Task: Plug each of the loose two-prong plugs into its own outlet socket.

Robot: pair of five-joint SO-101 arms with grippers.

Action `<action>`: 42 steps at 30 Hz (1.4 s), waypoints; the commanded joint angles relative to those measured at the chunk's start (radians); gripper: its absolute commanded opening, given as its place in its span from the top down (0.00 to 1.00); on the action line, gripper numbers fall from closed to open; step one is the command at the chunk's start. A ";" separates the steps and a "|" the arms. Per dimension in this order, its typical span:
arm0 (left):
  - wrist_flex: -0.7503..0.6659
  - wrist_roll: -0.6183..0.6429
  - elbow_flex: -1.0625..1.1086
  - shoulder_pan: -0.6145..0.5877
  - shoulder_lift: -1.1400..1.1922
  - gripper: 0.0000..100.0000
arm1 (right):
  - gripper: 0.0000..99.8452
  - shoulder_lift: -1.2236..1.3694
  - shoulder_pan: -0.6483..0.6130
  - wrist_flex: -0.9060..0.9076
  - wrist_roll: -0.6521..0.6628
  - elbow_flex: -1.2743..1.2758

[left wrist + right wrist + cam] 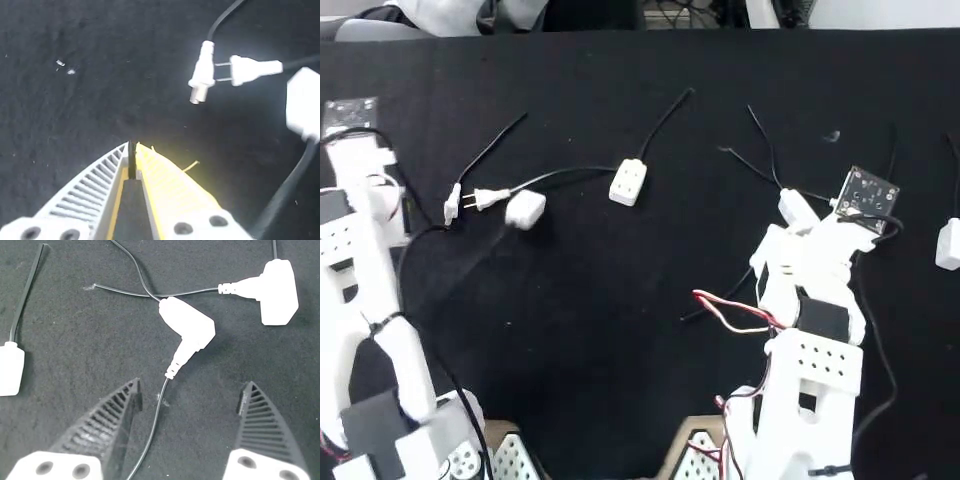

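From where I'm standing, the right hand (192,386) is hanging released over the black bench (620,330), its two dark fingers (107,420) spread wide. The angled plug (189,326) is lying flat just ahead of the fingertips, inside the gap they are framing. Its long axis is running slantwise away from the hand, strain-relief end nearer and blunt body farther, with its lead (151,435) trailing back between the fingers. I'm judging that a short advance with a slight turn of the wrist would be setting the fingers across its narrow sides. Its pins are hidden from me. A second white plug body (277,290) is resting beyond it, apart. Looking down over the bench, this arm is standing extended at the right side with its wrist pitched down, and it is plainly the nearer arm to that plug. The left hand (131,145) is sitting clenched, tips together with nothing I can make out between them, low over bare bench. The straight plug (252,70) is lying ahead of it and off to one side, its axis crosswise to the hand's line. Its prongs (223,71) are pointing at the side of another plug, touching it or just short of it, I cannot tell which
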 commanded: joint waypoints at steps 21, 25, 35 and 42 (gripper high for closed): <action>-0.021 0.184 -0.081 0.463 0.324 0.73 | 0.70 -0.030 0.015 -0.009 -0.003 -0.005; -0.023 0.184 -0.239 0.472 0.494 0.74 | 0.70 -0.030 0.015 -0.009 -0.003 -0.005; -0.026 -0.032 -0.381 0.470 0.667 0.78 | 0.70 -0.030 0.015 -0.009 -0.003 -0.005; 0.112 -0.256 -0.366 0.513 0.637 0.95 | 0.70 -0.030 0.015 -0.009 -0.003 -0.005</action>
